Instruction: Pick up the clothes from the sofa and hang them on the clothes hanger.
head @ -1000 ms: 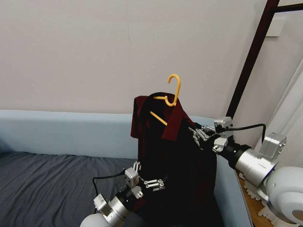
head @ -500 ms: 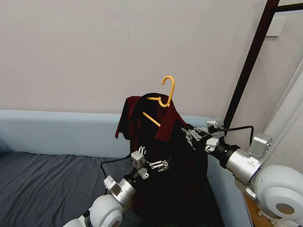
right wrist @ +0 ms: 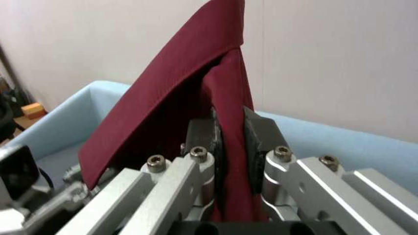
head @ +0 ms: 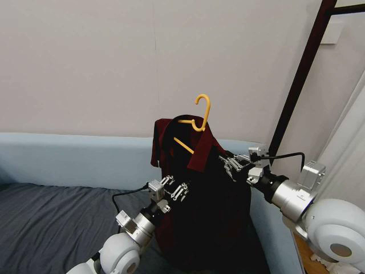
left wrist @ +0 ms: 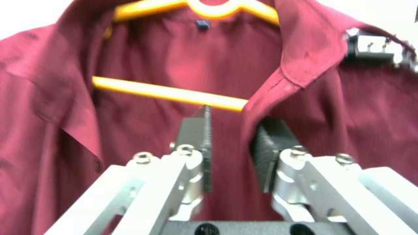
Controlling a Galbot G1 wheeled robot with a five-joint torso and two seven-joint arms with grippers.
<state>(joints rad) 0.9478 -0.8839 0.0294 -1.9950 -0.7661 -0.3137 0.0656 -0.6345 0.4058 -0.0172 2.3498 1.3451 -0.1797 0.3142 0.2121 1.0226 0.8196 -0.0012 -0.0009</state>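
head view: the right pincer (right wrist: 232, 132) is clamped on the dark red shirt (right wrist: 176, 78), below the yellow hanger (left wrist: 163, 93) (which the shirt drapes over). the left pincer (left wrist: 234, 132), jaws apart, faces the shirt front below the hanger; sofa (head: 68, 160) beneath it.

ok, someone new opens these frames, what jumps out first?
The dark red shirt on a yellow hanger, raised in mid-air over the right end of the light blue sofa. The right gripper is pinched on the shirt's shoulder fabric and seems to bear it. The left gripper sits open at the shirt's front edge, below the hanger's bar.
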